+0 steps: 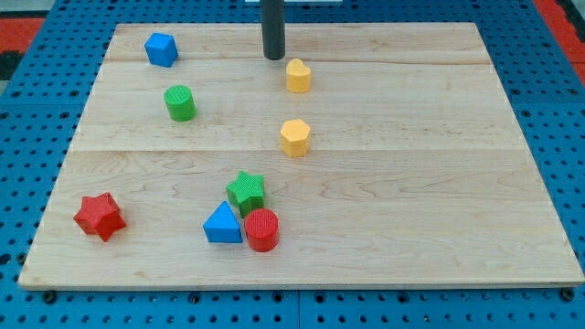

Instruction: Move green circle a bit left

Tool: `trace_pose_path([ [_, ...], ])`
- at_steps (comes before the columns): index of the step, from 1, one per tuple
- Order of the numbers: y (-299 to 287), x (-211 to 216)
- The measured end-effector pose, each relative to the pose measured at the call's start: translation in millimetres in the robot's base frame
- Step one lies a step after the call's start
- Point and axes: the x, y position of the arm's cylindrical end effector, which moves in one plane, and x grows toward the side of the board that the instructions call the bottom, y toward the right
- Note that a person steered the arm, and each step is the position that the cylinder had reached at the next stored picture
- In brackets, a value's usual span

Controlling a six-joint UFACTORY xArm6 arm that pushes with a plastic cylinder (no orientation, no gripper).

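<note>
Nothing is touched by my tip [273,57], which is set on the board [439,183]. Just right of it the yellow heart [298,76] is seen; the green circle [180,103] is found well to its lower left

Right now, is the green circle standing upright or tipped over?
Upright: the green circle stands on its flat end, round top face up, apart from other blocks. My tip is off to its right.

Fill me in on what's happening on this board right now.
A robot arm's rod is meant to nudge the green circle a bit left. My tip sits near the view's top, just up-left of a yellow heart, well to the right of the green circle and not touching it. The other blocks lie scattered on the wooden board.
</note>
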Motion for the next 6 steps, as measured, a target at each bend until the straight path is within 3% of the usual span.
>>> trace_pose_path([
  [1, 24.9, 22.8],
  [2, 30.1, 85.3],
  [3, 4.7, 104.5],
  [4, -98.6, 110.0],
  [5, -153.5, 131.5],
  [6, -127.6, 201.1],
])
